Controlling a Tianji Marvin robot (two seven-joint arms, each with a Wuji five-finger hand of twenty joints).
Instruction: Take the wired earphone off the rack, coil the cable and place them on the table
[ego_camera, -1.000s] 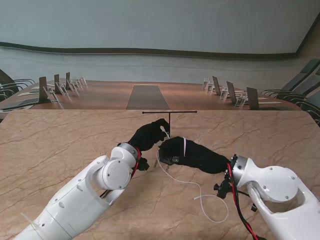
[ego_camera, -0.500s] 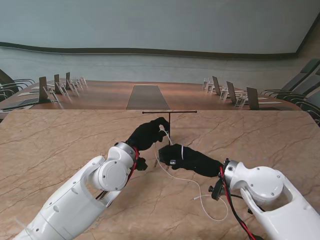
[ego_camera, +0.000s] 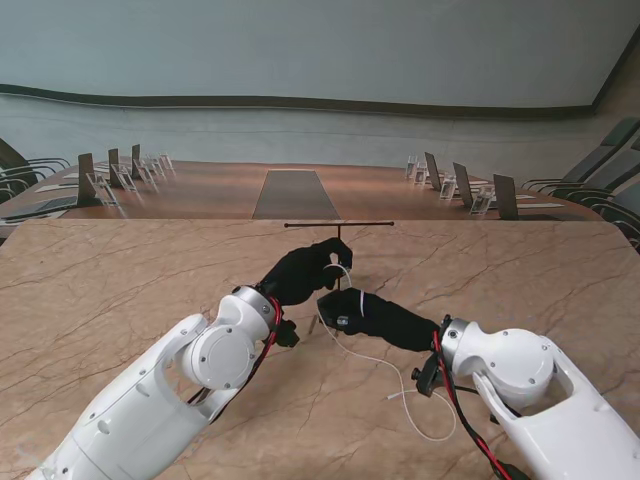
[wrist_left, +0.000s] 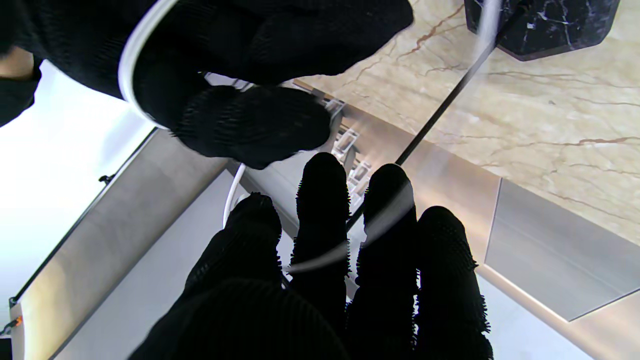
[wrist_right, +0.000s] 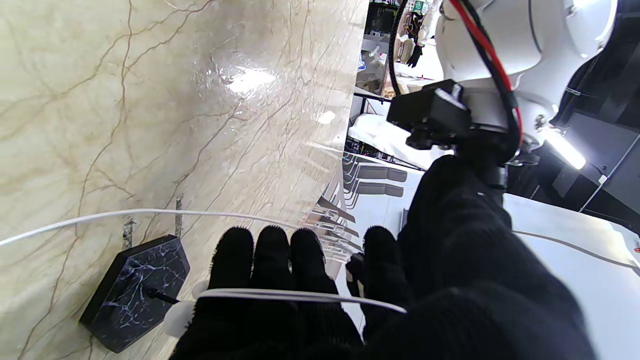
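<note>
The white earphone cable (ego_camera: 386, 366) runs from my two black-gloved hands down onto the marble table (ego_camera: 120, 290) and ends in a loose curl nearer to me. My left hand (ego_camera: 303, 270) is just in front of the thin black T-shaped rack (ego_camera: 339, 225), pinching the cable near its upper end. My right hand (ego_camera: 352, 308) sits directly nearer to me than the left one, almost touching it. A turn of cable (wrist_right: 280, 295) lies across its fingers. In the left wrist view a white cable loop (wrist_left: 131, 60) circles the right hand. The earbuds cannot be made out.
The rack's dark marble hexagonal base (wrist_right: 134, 291) stands on the table just beyond the hands, and its pole (wrist_left: 440, 110) rises between them. Behind the table is a long conference table with chairs (ego_camera: 110, 175) and nameplate stands.
My right hand and arm have shifted left, closing up under the left hand. The left hand has stayed by the rack. The slack cable on the table has drawn in slightly.
</note>
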